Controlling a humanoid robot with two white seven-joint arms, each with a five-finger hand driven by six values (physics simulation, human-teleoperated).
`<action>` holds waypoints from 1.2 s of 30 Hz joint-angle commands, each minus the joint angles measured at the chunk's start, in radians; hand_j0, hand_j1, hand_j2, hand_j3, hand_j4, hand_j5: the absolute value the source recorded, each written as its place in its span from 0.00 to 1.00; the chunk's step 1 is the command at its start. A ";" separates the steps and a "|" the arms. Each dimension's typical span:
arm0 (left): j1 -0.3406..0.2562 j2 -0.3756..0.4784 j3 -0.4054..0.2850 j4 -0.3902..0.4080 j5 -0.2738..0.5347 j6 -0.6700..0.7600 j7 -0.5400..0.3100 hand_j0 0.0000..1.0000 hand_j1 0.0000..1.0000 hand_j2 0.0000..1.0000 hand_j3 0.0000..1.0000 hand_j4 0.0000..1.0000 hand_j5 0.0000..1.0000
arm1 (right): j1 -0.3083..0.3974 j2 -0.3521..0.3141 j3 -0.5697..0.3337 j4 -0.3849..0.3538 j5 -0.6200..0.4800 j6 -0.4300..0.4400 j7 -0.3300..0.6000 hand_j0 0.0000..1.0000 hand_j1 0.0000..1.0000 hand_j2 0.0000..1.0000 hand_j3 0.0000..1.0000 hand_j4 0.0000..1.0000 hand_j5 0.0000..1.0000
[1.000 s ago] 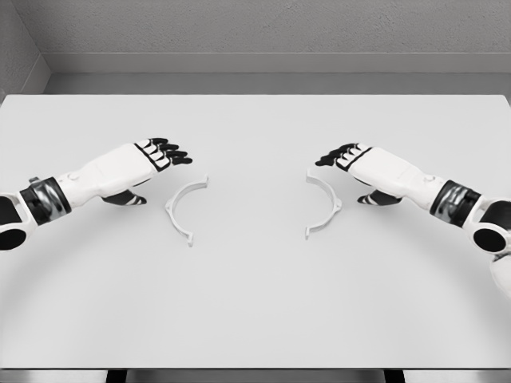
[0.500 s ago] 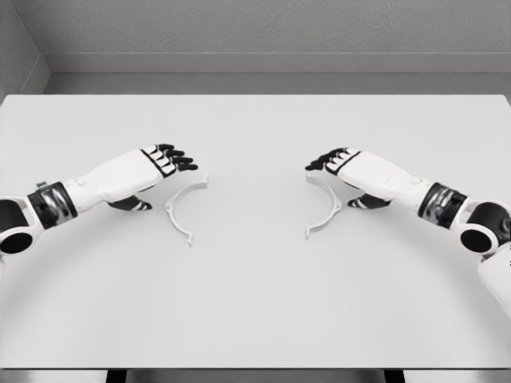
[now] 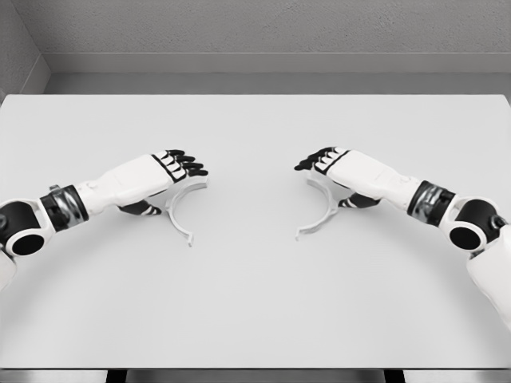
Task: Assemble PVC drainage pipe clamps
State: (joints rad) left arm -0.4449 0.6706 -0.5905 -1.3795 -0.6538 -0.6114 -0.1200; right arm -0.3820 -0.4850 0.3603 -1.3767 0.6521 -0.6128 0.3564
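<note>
Two white clamp halves lie flat on the table, well apart from each other. Each is a thin half-ring with a small flat tab at both ends. The left clamp half opens toward the right, its upper end near the middle of the table and its lower end pointing to the front. The right clamp half opens toward the left, so the two hollow sides face each other. Part of each upper end is hidden.
</note>
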 commanded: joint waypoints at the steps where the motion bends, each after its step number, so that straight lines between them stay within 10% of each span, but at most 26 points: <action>1: 0.000 -0.003 0.000 0.000 0.007 0.001 -0.003 1.00 1.00 1.00 1.00 1.00 1.00 | 0.000 0.003 0.008 0.001 -0.008 0.002 0.001 0.94 0.94 0.94 0.94 0.94 0.94; 23: -0.008 -0.040 0.001 -0.010 0.007 0.001 -0.039 1.00 1.00 1.00 1.00 1.00 1.00 | -0.031 0.029 0.040 -0.007 -0.011 0.002 -0.004 0.94 0.94 0.94 0.94 0.94 0.94; 36: -0.011 -0.066 0.003 -0.018 0.008 0.001 -0.067 1.00 1.00 1.00 1.00 1.00 1.00 | 0.031 -0.069 -0.014 -0.090 -0.042 0.002 -0.004 0.94 0.94 0.94 0.94 0.94 0.94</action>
State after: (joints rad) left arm -0.4556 0.6099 -0.5889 -1.3968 -0.6532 -0.6116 -0.1839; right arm -0.3467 -0.5398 0.3491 -1.4281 0.6208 -0.6130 0.3530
